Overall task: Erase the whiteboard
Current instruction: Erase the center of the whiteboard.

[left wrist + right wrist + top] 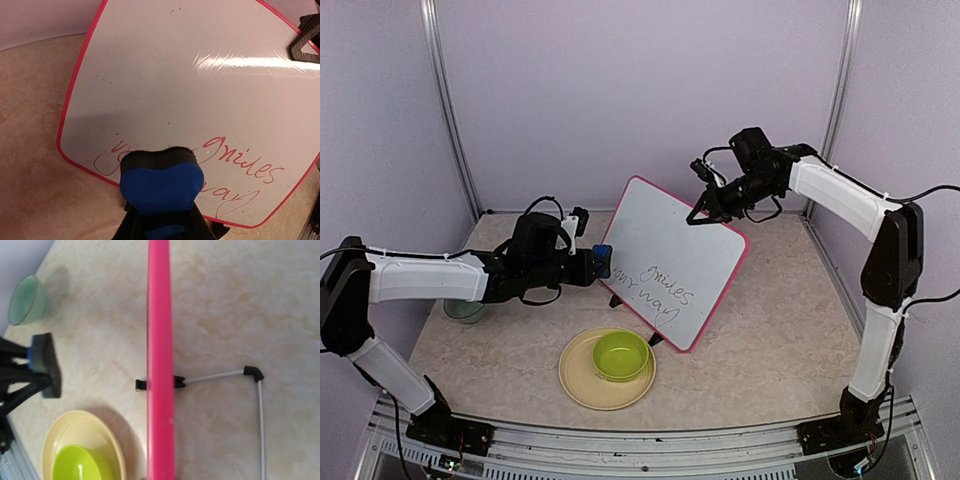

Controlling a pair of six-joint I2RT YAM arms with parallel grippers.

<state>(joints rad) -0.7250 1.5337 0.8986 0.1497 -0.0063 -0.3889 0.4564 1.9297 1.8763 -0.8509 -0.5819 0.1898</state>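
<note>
Left pincer (592, 265) is clamping a blue eraser (603, 260), black felt side facing the whiteboard (665, 250). From the right wrist view the felt is sitting near the board's face but apart from it.

Right pincer (712, 208) is closing on the board's top edge, at about 1 o'clock on the pink frame. Its fingers are not showing in its own wrist camera, which is looking straight down the frame's edge.

Whiteboard is standing mid-worktop (770, 330), leaning back on two small black feet and a wire prop behind. Handwriting (665, 290) is running across its lower part; the upper part is looking clean.

Eraser is sitting at 9 o'clock from the board, level with the writing.

Cream plate (582, 378) with a green bowl (621, 355) in it is lying at 6 o'clock from the board, just beside its feet. Pale green cup (463, 310) is standing well off at 9 o'clock, under the left arm.
</note>
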